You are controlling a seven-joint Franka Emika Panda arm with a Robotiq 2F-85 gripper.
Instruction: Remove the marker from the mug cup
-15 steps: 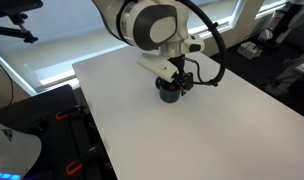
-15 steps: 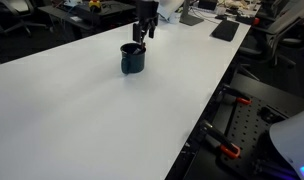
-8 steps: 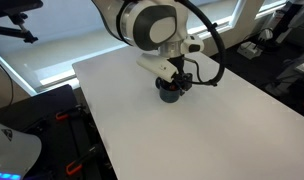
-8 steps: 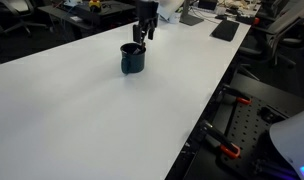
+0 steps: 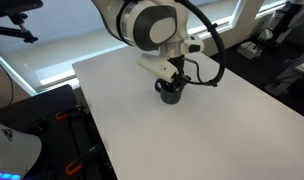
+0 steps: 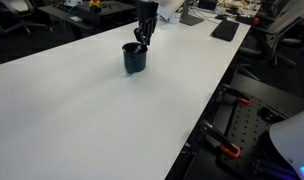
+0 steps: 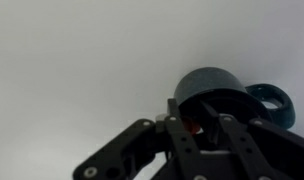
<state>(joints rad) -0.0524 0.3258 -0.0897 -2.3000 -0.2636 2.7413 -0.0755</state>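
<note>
Now your gripper (image 6: 140, 42) stands a little lower than half a second ago. In an exterior view its fingertips reach the rim of the mug cup (image 6: 134, 60), as they did before. The mug cup itself has moved slightly on the white table (image 6: 82, 115). In the wrist view the fingers (image 7: 180, 130) go into the opening of the mug cup. A small red piece of the marker (image 7: 195, 127) shows between them, inside the mug cup. It cannot be told if the fingers already press on the marker or only stand beside it.
</note>
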